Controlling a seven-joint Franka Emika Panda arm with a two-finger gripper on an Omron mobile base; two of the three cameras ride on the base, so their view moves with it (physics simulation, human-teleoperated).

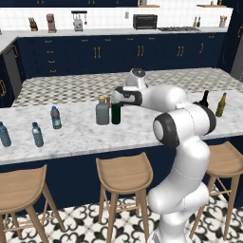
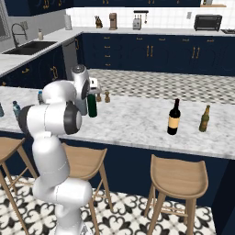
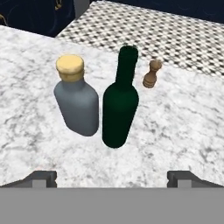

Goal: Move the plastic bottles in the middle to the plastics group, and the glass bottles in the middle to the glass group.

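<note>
The tall dark-green glass bottle (image 3: 120,105) stands upright on the marble counter, with the squat grey tan-capped bottle (image 3: 78,103) close beside it. My gripper (image 3: 113,177) is open, and both bottles stand ahead of its fingertips with nothing between them. From the base, the gripper (image 1: 116,105) hovers at the top of the green bottle (image 1: 116,115), to the right of the grey bottle (image 1: 102,112). A small plastic water bottle (image 1: 56,117) stands further left. The plastics group (image 1: 37,135) is at the far left. The glass group, a labelled wine bottle (image 2: 173,118) and an olive-brown bottle (image 2: 204,119), stands at the right.
A small wooden pepper mill (image 3: 151,74) stands just behind the green bottle. Wooden stools (image 1: 124,174) line the counter's near side. The arm's elbow (image 1: 190,121) partly covers the wine bottle in the left base view. Bare marble (image 2: 133,119) lies between the green bottle and the glass group.
</note>
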